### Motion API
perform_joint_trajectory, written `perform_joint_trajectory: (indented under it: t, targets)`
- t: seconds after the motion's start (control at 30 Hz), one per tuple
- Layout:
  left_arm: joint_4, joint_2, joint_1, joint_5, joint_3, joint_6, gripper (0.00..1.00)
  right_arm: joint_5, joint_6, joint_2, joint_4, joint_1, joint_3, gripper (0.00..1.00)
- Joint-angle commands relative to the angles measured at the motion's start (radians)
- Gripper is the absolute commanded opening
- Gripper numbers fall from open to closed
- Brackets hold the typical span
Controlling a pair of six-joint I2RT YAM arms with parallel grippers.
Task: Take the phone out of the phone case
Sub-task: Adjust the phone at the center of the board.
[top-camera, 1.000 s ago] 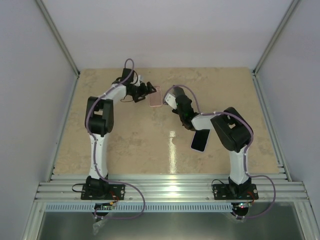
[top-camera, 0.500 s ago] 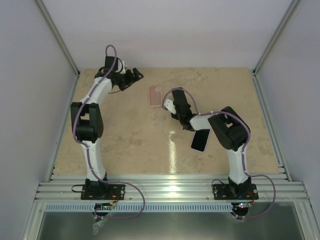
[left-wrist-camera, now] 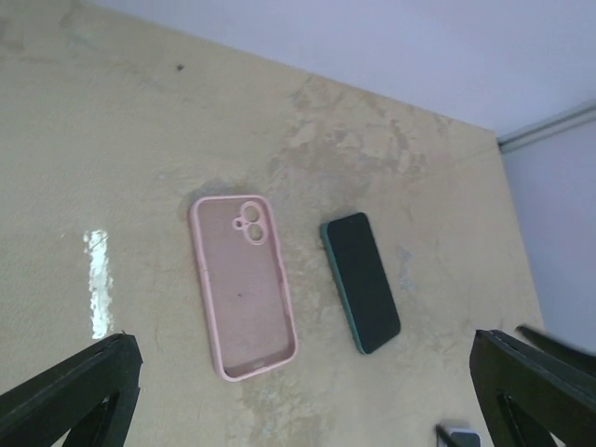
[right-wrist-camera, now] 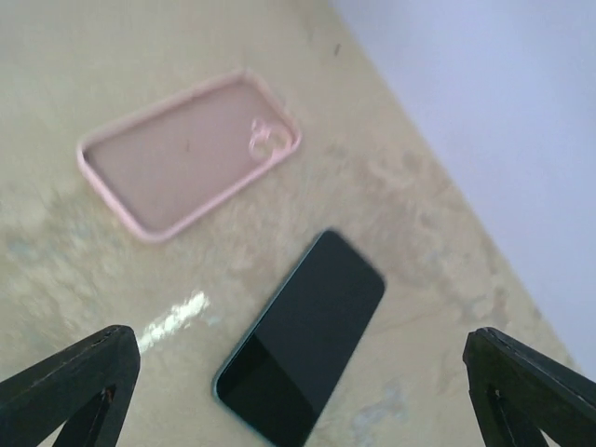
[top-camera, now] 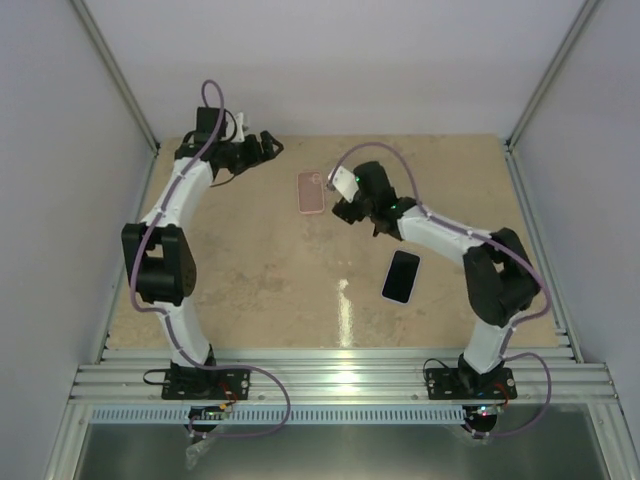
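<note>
The empty pink phone case lies flat on the table, inside up. The dark phone lies apart from it, screen up. My left gripper hangs open at the far left of the table, well away from the case, with nothing between its fingers. My right gripper is open and raised just right of the case; the phone lies free on the table below its spread fingers.
Metal frame posts stand at the table's back corners and grey walls enclose it. A ribbed aluminium rail runs along the near edge, where the arm bases sit.
My right gripper has opened and risen, staying just right of the case. My left arm has drawn away from the case to the far left. Phone and case have stayed put.
</note>
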Motion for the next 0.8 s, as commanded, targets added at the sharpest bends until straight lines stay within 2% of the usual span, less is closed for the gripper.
perform_joint_trajectory:
  t: [0.0,0.1,0.23,0.37,0.5,0.6,0.77]
  targets:
    - [-0.066,-0.071,0.003,0.113,0.001,0.136,1.0,-0.22,0.102,-0.12,-0.264,-0.066,0.11,0.98]
    - [-0.062,-0.118,0.0,0.198,-0.054,0.171,0.99,-0.397,0.09,-0.185,-0.417,-0.143,0.143,0.98]
    - [-0.037,-0.155,-0.02,0.273,-0.132,0.198,0.99,-0.541,-0.017,-0.283,-0.603,-0.263,0.1,0.98]
    - [-0.037,-0.147,-0.077,0.304,-0.179,0.225,1.0,-0.62,-0.149,-0.36,-0.747,-0.396,0.022,0.97]
    - [-0.008,-0.116,-0.141,0.356,-0.225,0.214,0.99,-0.631,-0.27,-0.412,-0.855,-0.486,-0.059,0.93]
    - [0.063,-0.088,-0.187,0.413,-0.275,0.16,0.99,-0.669,-0.289,-0.386,-0.963,-0.524,-0.075,0.88]
    - [0.295,-0.076,-0.231,0.461,-0.409,-0.005,1.0,-0.755,-0.177,-0.243,-1.047,-0.532,-0.081,0.8]
